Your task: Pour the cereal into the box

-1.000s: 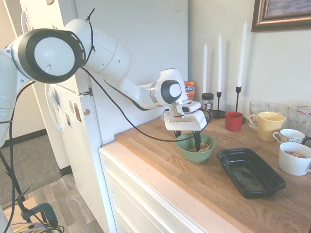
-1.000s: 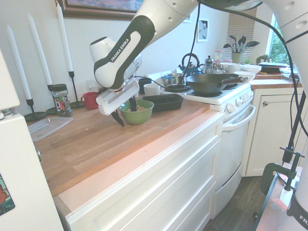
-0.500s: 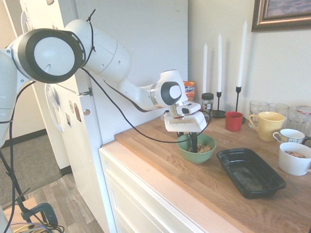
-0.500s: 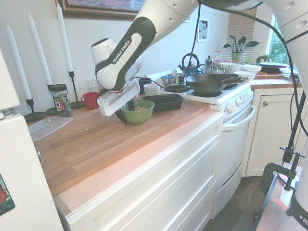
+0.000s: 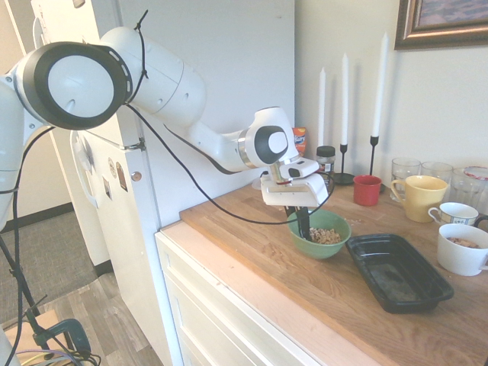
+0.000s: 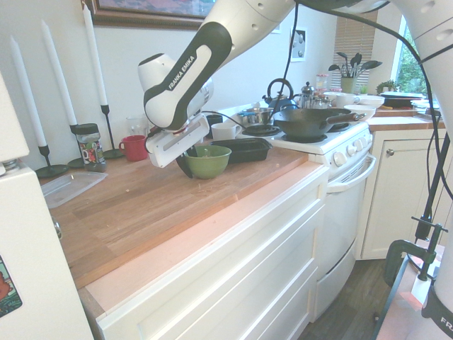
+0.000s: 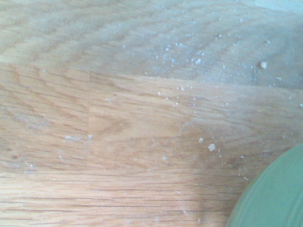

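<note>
And here is the gripper (image 5: 299, 223), right at the green bowl (image 5: 320, 236), reaching down over the side of it that faces away from the black tray (image 5: 399, 272). The fingers are clamped on the bowl's wall, one inside the rim and one outside! The bowl leans a little towards the tray; whether its base touches the wooden counter (image 6: 134, 205), the views do not settle. Inside the bowl sits the cereal (image 5: 325, 235), a pale tan heap, all of it that shows well below the rim. The tray lies close by the bowl on the counter, its long shape stretching away from it; whether the two touch is hard to tell. Behind the bowl, in the first exterior view, stands the red mug (image 5: 367, 191), with the dark-lidded jar (image 5: 325, 159) and three tall white candles (image 5: 380, 85) on that side too. Farther from the bowl, past the tray, come the yellow mug (image 5: 426, 198) and the white mug (image 5: 462, 249) with its brownish contents. Over in the second exterior view, the clear flat plastic container (image 6: 73, 188) lies well apart from the bowl, and close up, the wrist view catches pale crumbs (image 7: 211, 147) scattered beside the bowl.
</note>
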Robot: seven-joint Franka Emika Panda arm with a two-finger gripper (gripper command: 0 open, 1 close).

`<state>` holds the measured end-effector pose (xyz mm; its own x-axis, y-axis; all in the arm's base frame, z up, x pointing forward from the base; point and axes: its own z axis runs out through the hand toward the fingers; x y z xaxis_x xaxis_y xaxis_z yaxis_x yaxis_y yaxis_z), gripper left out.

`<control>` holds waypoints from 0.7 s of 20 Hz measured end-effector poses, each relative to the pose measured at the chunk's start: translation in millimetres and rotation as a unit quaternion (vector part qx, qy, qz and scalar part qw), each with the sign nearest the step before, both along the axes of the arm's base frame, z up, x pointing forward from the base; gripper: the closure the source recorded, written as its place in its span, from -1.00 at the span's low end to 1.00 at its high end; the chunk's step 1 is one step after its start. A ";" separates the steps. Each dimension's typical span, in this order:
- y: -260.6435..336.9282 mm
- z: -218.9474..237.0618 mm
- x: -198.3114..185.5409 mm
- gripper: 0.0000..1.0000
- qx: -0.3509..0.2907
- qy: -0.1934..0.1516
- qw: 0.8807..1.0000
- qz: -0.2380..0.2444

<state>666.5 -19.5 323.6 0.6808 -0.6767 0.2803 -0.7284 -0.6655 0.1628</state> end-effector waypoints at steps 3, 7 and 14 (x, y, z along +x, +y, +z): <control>-2.7 1.8 1.0 1.00 0.004 -0.003 1.000 -0.005; -10.1 11.8 6.2 1.00 0.018 -0.011 1.000 -0.010; -6.8 63.1 25.0 1.00 0.051 -0.046 0.998 0.008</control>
<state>691.4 -26.2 386.7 0.6660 -0.6941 0.2733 -0.7264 -0.6867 0.0263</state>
